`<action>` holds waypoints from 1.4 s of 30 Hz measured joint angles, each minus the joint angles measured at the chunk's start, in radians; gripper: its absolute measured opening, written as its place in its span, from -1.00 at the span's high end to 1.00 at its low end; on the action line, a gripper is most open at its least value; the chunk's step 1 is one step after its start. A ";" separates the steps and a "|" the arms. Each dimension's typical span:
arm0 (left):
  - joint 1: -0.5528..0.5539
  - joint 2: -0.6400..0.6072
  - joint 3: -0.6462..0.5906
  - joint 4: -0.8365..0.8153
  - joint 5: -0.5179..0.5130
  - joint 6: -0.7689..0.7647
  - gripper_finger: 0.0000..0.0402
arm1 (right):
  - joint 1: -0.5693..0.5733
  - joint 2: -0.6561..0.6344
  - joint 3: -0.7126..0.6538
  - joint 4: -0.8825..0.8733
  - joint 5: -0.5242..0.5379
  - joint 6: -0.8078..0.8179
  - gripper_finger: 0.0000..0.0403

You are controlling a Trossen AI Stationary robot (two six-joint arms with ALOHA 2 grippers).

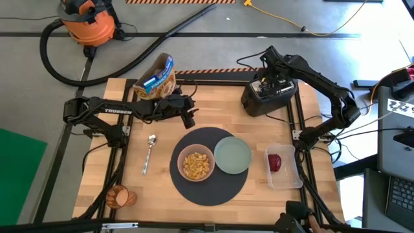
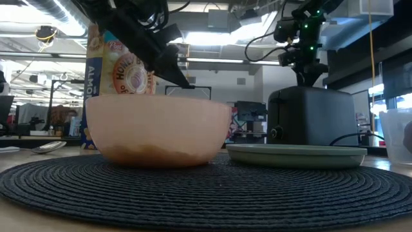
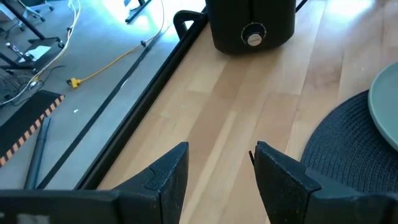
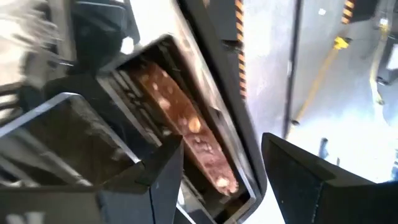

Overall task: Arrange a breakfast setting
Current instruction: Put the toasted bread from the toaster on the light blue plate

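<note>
Toast risk came first: from above, your right hand (image 1: 270,83) hung spread over the black toaster (image 1: 268,97), so a skewed descent could have jammed the slot. Low view: the cereal box (image 2: 119,77) read "HONEY". Left wrist: your left hand (image 3: 221,163) stood spread, empty. Right wrist: the toast slice (image 4: 186,140) sat in the slot, ungripped.

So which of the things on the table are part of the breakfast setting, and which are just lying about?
Part of the job: mat, pink bowl holding cereal, green plate, spoon, orange cup, apple, toast slice.

Just lying about: cereal box, toaster, clear container, vacuum.
</note>
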 joint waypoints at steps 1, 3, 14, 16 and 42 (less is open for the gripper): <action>0.000 0.000 0.000 -0.001 0.000 0.000 0.16 | 0.000 0.001 0.000 0.006 0.016 0.000 -0.03; 0.000 0.000 0.000 -0.001 0.000 0.000 0.16 | 0.000 0.001 0.000 -0.004 0.013 -0.004 -0.03; 0.000 0.000 0.000 -0.003 0.000 0.000 0.16 | 0.001 0.007 -0.027 0.013 -0.053 -0.027 0.22; 0.000 0.000 0.000 -0.002 -0.001 0.000 0.16 | 0.001 0.007 -0.029 0.012 -0.053 -0.026 0.29; 0.000 0.000 0.000 -0.002 0.000 0.001 0.16 | 0.001 -0.036 0.016 -0.046 -0.024 -0.007 0.82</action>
